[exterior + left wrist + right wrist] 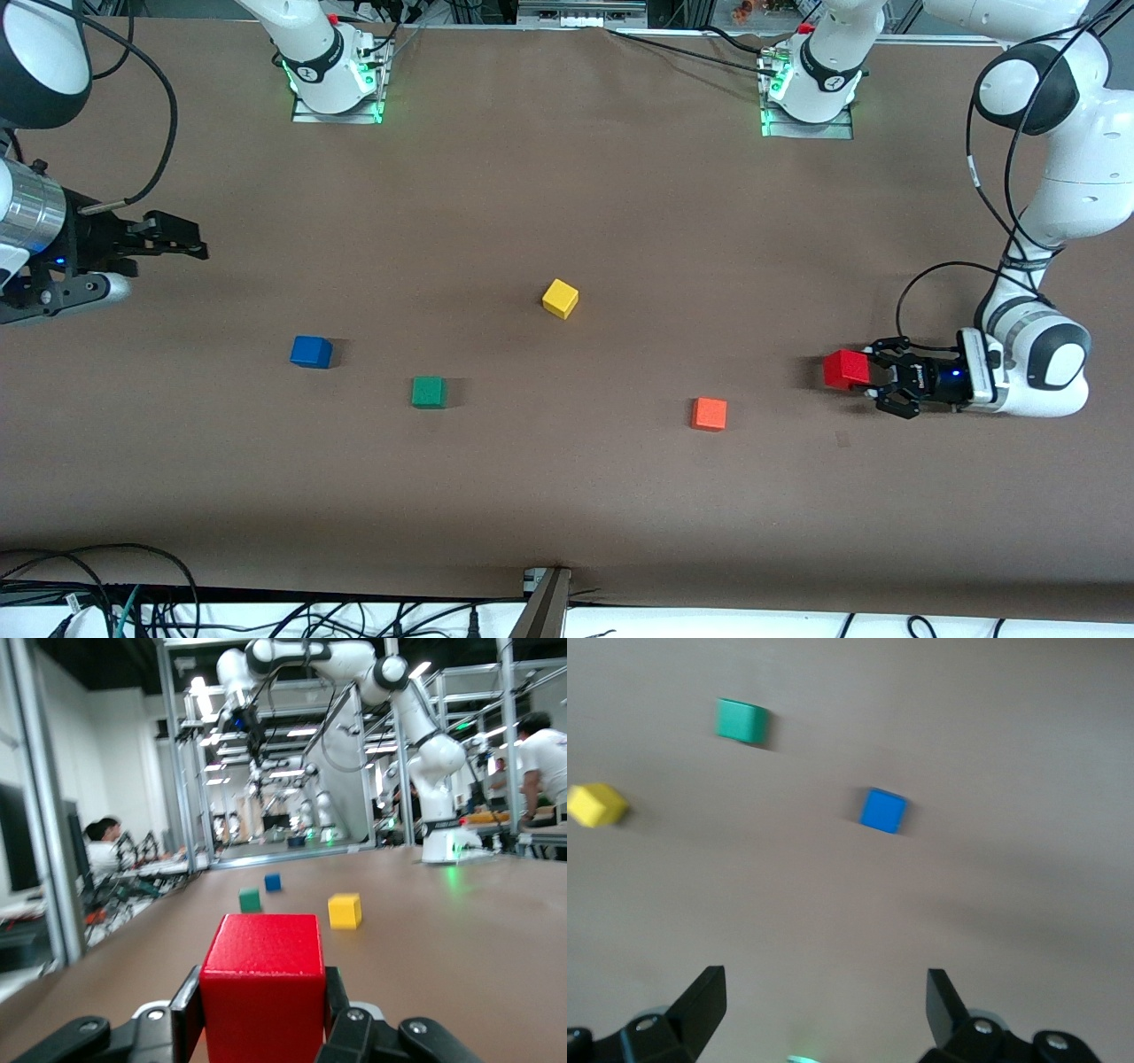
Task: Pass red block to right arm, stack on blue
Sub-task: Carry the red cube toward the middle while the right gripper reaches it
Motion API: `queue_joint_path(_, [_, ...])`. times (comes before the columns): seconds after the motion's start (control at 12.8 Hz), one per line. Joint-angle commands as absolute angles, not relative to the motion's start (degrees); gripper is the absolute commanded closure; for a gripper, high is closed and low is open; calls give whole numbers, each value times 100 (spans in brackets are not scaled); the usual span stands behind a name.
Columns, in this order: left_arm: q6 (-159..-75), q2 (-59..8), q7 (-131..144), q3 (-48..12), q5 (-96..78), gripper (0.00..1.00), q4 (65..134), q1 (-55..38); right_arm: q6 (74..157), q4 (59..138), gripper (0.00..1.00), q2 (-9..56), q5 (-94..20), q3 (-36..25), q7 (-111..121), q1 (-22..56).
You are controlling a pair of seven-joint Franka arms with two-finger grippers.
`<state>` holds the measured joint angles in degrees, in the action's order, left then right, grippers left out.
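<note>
The red block [844, 369] is held up above the table top toward the left arm's end, and my left gripper [864, 373] is shut on it. In the left wrist view the red block [261, 979] fills the gap between the two black fingers [188, 997]. The blue cube [311, 352] rests on the table toward the right arm's end and also shows in the right wrist view as the blue cube [883, 811]. My right gripper [177, 241] hangs open over the right arm's end of the table, and nothing lies between its fingertips [704, 997].
A green cube [428, 392] lies beside the blue one, slightly nearer the front camera. A yellow cube [560, 298] sits mid-table. An orange cube [709, 414] lies between the green cube and the red block. The brown table [567, 496] has bare room along its near edge.
</note>
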<state>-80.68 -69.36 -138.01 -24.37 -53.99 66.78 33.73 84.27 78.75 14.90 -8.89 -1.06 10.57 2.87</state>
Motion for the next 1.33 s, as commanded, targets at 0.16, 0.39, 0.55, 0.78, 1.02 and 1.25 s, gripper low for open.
queue_joint_path(0.16, [-8584,-6681,-13017,-2619,-6440,100,6522,2138,8858,7875,0,1766,-2948,-79,545,299])
queue_joint_path(0.39, [-9192,-6417,-11939,-2645,-6539,100,6530,1452,9219,7866,0,2091,-4521,-35,554,360])
queue_joint_path(0.55, [-9953,-6224,-11707,-2776,-6687,100,6582,1170,9211,7892,0,2372,-5383,-9,632,387])
queue_joint_path(0.78, [-10502,-6135,-11095,-3032,-6978,100,6601,731,9228,7910,0,2890,-6614,-17,1060,475])
queue_joint_path(1.02, [-11011,-5907,-10617,-3242,-7363,100,6627,370,9420,8024,0,3295,-7749,-17,1686,606])
queue_joint_path(1.25, [-11950,-5880,-10564,-3768,-7681,100,6662,124,10298,8331,0,3340,-7892,-18,2047,1123])
